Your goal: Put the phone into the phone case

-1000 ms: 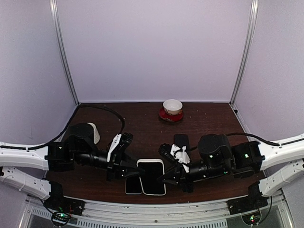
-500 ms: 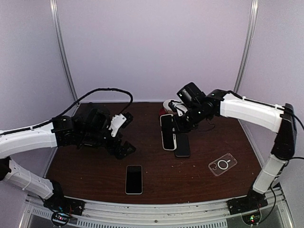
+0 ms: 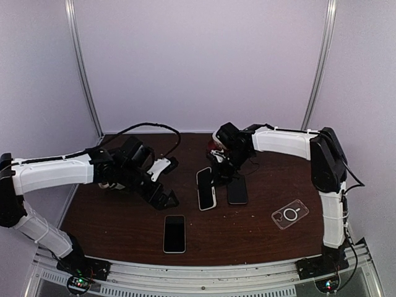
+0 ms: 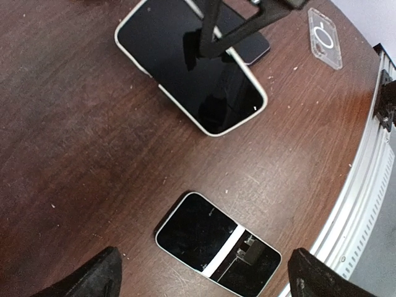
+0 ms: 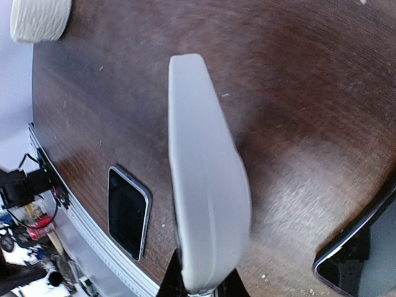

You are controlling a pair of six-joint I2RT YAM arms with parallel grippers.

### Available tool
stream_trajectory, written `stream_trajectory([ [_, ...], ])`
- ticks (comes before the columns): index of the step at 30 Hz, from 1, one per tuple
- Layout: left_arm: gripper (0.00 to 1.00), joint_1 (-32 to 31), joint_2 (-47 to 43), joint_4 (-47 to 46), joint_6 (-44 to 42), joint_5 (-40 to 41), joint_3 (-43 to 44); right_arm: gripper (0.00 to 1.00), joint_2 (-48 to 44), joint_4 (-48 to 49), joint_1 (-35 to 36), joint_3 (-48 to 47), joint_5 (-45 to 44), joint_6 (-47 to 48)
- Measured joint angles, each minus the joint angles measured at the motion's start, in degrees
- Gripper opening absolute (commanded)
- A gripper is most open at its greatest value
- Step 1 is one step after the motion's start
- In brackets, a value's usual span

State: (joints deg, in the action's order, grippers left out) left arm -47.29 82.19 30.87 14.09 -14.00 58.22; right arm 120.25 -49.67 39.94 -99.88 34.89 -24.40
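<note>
- My right pincer is nipped narrow on the right long edge of the white-rimmed phone, screen facing up.
- The phone's near end looks lifted or barely touching the table; I can't tell which.
- The clear phone case lies flat at 4 o'clock from the phone, well apart.
- A dark phone lies flat just beside it at 3 o'clock.
- My left pincer is spread wide and holds nothing, at 9 o'clock from the phone.
- A small phone lies at 6 o'clock from the left pincer, near the front edge.
</note>
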Motion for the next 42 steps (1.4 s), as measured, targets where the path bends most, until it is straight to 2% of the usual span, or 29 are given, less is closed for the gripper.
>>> stream_trajectory([
  [3,0.98,-0.1,-2.7,-0.6,0.0,-0.1,-0.3,0.01,1.7,3.1,-2.4,2.1,2.9,-2.0],
  [8,0.98,0.0,-3.8,-0.9,0.0,-0.3,-0.4,0.12,3.8,5.6,-5.4,3.7,8.3,-4.5],
  [10,0.97,0.0,-3.8,-0.9,0.0,-0.4,-0.5,0.2,4.8,5.0,-5.9,2.7,8.7,-4.4],
  [13,0.98,0.0,-3.8,-0.9,0.0,-0.5,-0.5,0.26,6.1,4.8,-6.0,1.6,5.9,-4.1],
  [19,0.98,0.0,-3.8,-0.8,0.0,-0.8,-0.5,0.31,6.1,3.8,-6.1,3.5,-2.2,-4.5],
  [25,0.97,0.0,-3.8,-0.8,0.0,-1.2,-0.5,0.32,4.2,3.2,-6.0,4.1,-4.9,-5.0],
  [29,0.98,0.0,-3.7,-0.8,0.0,-1.0,-0.5,0.32,-0.1,0.4,-5.7,4.2,-9.4,-4.4],
  [32,0.97,0.0,-3.6,-0.8,-0.1,-0.7,-0.5,0.41,-7.7,-1.5,-5.5,7.4,-17.3,-4.4],
  [33,0.98,0.0,-3.5,-0.8,-0.1,-0.6,-0.5,0.44,-11.9,-1.8,-5.5,10.3,-21.3,-4.5],
  [37,0.97,0.0,-2.8,-0.6,-0.1,-0.1,-0.5,0.47,-25.4,-5.6,-7.5,21.2,-33.3,-4.8],
  [41,0.97,0.0,-2.7,-0.3,-0.2,-0.2,-0.5,0.45,-28.7,-7.8,-11.3,30.0,-36.5,-4.9],
  [42,0.97,0.0,-2.7,-0.3,-0.2,-0.2,-0.5,0.49,-28.7,-8.0,-11.7,32.4,-36.3,-4.9],
])
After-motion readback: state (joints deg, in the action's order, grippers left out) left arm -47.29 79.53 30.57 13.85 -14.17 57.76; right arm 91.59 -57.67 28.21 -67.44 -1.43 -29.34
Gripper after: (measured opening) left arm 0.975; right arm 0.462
